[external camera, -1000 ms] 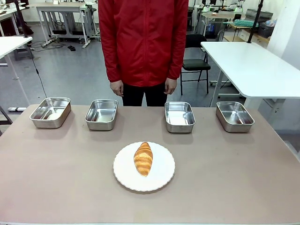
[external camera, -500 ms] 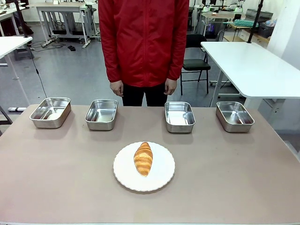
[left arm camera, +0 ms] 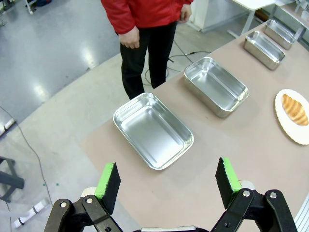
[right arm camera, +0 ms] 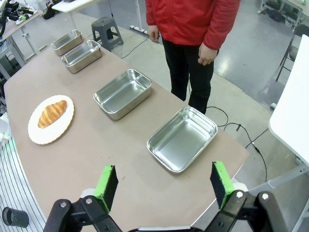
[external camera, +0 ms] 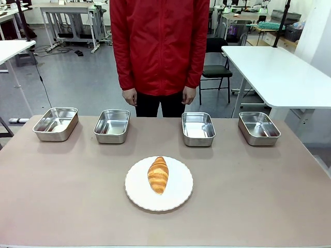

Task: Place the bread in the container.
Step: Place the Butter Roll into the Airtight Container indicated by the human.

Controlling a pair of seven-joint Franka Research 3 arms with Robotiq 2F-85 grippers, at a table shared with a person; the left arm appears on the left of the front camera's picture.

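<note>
Where the croissant [external camera: 158, 174] is found: it is laid lengthwise on the round white plate [external camera: 181, 195], at the middle of the brown table [external camera: 62, 196] and well apart from every pan.
Steel pans: four alike are set in a row along the table's far edge, all empty: the leftmost pan [external camera: 54, 135], the second pan [external camera: 110, 137], the third pan [external camera: 198, 141] and the rightmost pan [external camera: 258, 140]. A wider gap is left between the two middle ones.
Plate position: it is placed on the robot's side of that gap, apart from the row.
Left gripper [left arm camera: 167, 178]: its jaws are spread wide, with only open air between the green pads [left arm camera: 108, 180]. It is raised over the table's left end, and the leftmost pan is seen just beyond its fingertips.
Right gripper [right arm camera: 163, 183]: its jaws are likewise spread wide and unladen. It is raised over the table's right end, and the rightmost pan is seen just beyond its fingertips.
Person [external camera: 158, 46]: a red jacket is worn. The person is stood at the far side behind the middle gap, with both hands [external camera: 129, 96] hung at the sides, off the table.
</note>
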